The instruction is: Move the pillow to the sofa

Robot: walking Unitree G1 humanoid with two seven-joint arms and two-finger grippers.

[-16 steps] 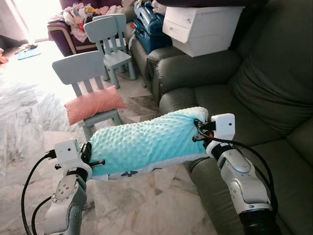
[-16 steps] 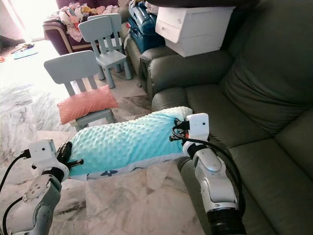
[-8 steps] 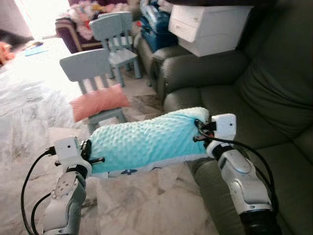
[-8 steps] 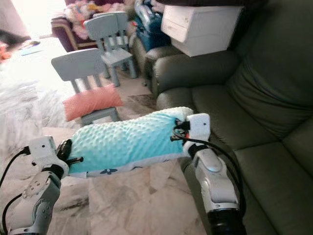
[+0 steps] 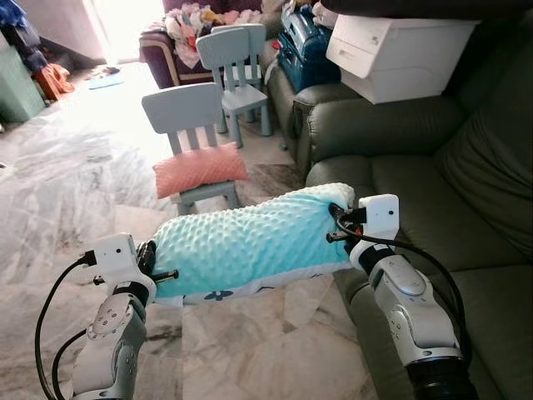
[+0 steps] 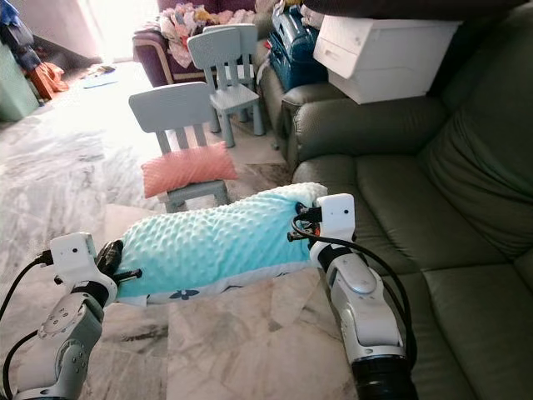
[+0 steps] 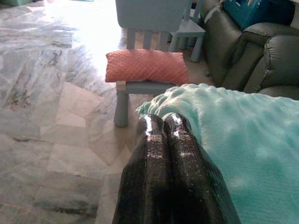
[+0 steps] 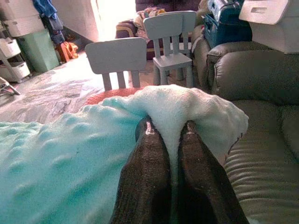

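In the left eye view, a long turquoise dimpled-plush pillow (image 5: 250,246) is held in the air between the two arms, above the marble floor (image 5: 67,192) and just before the front edge of the dark green leather sofa (image 5: 433,192). Its long axis runs across the robot from left to right, the right end raised and reaching towards the sofa seat. A white underside with a small dark blue flower print is seen along its lower edge. The left gripper (image 5: 158,268) is at the lower left end and the right gripper (image 5: 337,223) at the upper right end. Beyond it, a salmon-pink dimpled cushion (image 5: 200,167) lies on a small pale blue child's chair (image 5: 187,121), and a white plastic drawer box (image 5: 400,54) rests on the sofa arm. In the left wrist view, the left fingers (image 7: 161,175) are pressed together beside the pillow's edge; whether fabric is caught cannot be told. In the right wrist view, the right fingers (image 8: 149,172) pinch a white fold of the pillow between them.
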